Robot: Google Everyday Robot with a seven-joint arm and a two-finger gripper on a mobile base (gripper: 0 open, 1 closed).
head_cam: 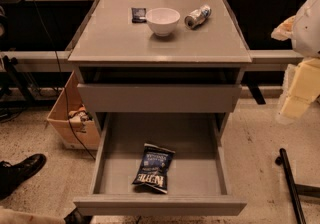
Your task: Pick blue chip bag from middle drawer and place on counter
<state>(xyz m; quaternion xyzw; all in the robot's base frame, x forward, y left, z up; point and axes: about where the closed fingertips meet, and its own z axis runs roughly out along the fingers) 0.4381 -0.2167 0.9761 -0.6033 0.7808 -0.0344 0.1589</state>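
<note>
In the pulled-out middle drawer (160, 205), toward its front and a little left of centre, the blue chip bag (154, 167) is lying flat on the grey floor, its white lettering facing up and its lower end sitting close to the front panel. Above it, another drawer (160, 98) is standing only slightly open under the counter (115, 43). On the counter's far half, a white bowl (162, 20) is sitting upright between a small dark packet (139, 14) on its left and a silver can (197, 16) lying on its side to its right, each just beside the bowl. The gripper (295, 100) is hanging at the right edge of the view, off to the side of the cabinet at about upper-drawer height, well apart from the bag; how far it is open cannot be told, and it is not touching the bag. A cardboard box (70, 123) is resting on the floor left of the cabinet, and a black shoe (20, 170) is showing at the lower left.
</note>
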